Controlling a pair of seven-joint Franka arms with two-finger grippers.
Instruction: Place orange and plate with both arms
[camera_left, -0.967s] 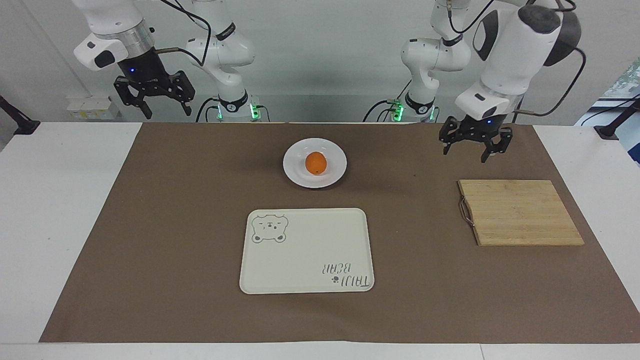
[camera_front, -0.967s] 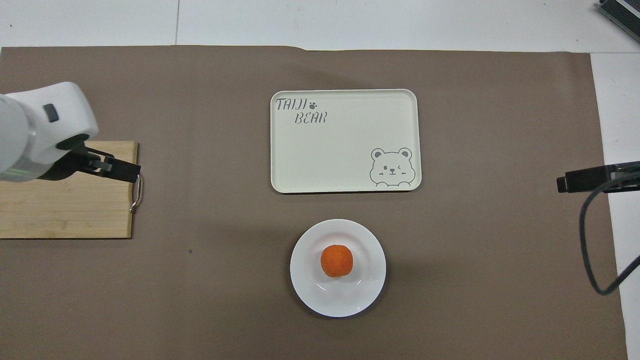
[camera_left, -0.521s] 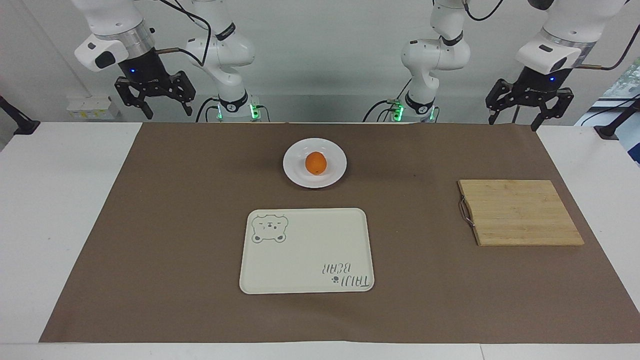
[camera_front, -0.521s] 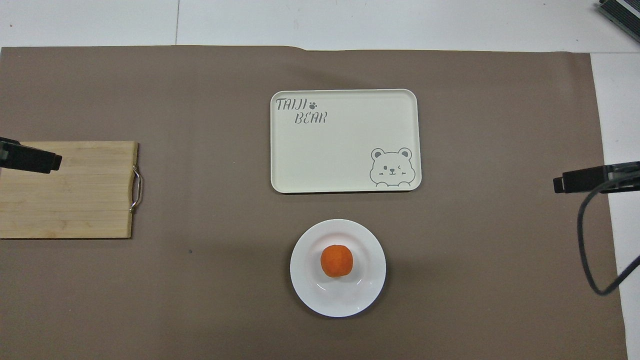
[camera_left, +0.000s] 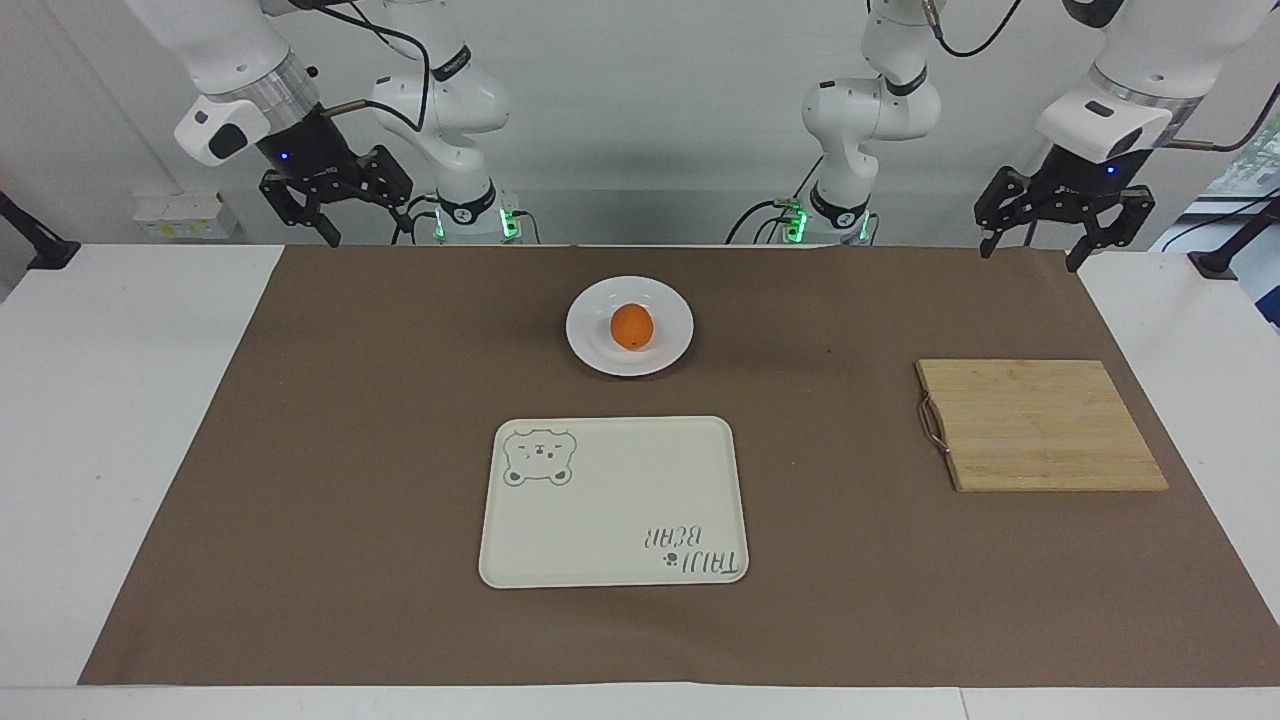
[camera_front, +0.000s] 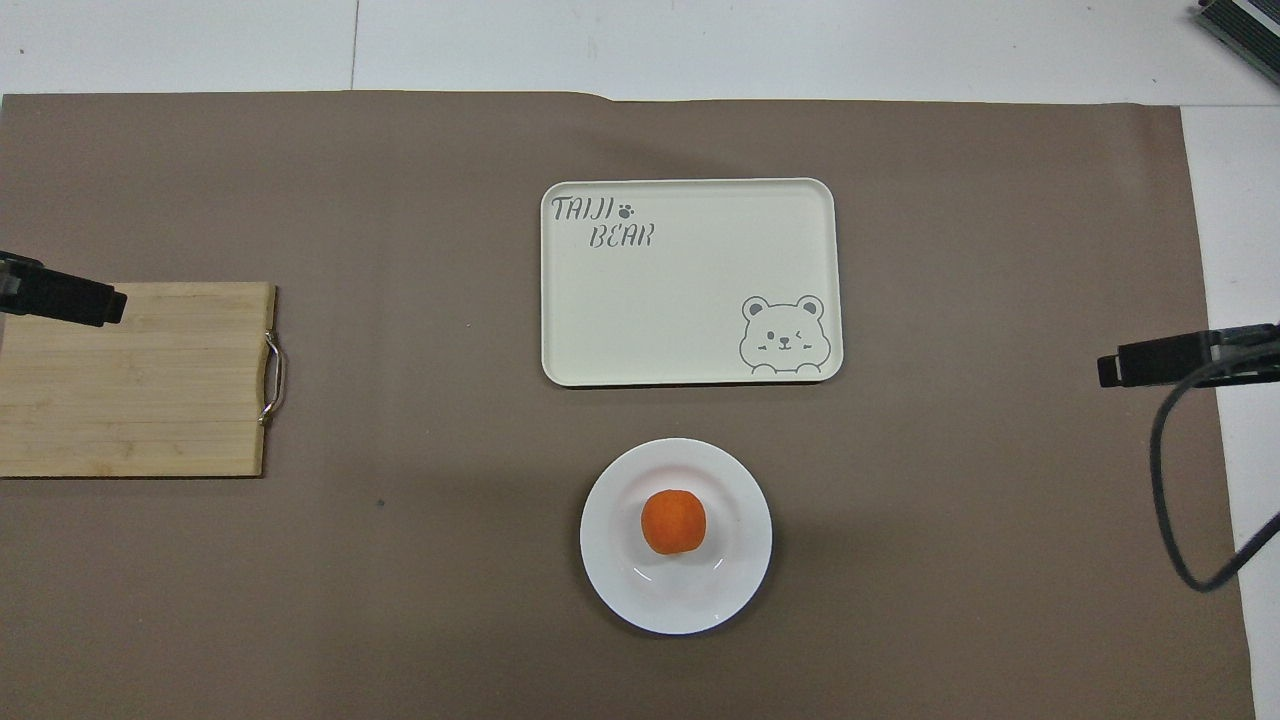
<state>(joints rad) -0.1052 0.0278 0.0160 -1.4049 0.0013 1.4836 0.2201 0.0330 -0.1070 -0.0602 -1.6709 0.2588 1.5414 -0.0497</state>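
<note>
- Orange (camera_left: 632, 327), one: sitting in the middle of the plate (camera_left: 590, 345), touching nothing else.
- Plate, one: lying on the mat (camera_left: 350, 450), nearer to the robots than the tray (camera_left: 600, 520), apart from it, roughly midway between the two arm bases.
- Tray, one: cream, bear-printed, lying bare, farther from the robots than the plate.
- Board (camera_left: 1040, 425), one: wooden, with a metal handle on the edge facing the plate, lying toward the left arm's end of the table, well apart from the plate.
- Left gripper (camera_left: 1034, 247): hanging high over the mat's edge at the left arm's end, well apart from the plate, jaws spread wide and gripping nothing.
- Right gripper (camera_left: 367, 221): hanging high over the table's edge at the right arm's end, well apart from the plate, jaws likewise spread wide and carrying nothing.
- Risk, rolling: the orange is resting loose on a glossy dish; lifting or tilting the plate first is likely sending the fruit over the rim.
- Risk, pinch: a round fruit is apt to be squirting out of the fingers if they are closing off-centre.
- Risk, rim grip: the plate's low rim is offering little purchase; a shallow bite is probably slipping, or dragging the plate across the mat.
- Risk, crowding: both arms are wide apart now, but converging together is inviting a collision over the plate.
</note>
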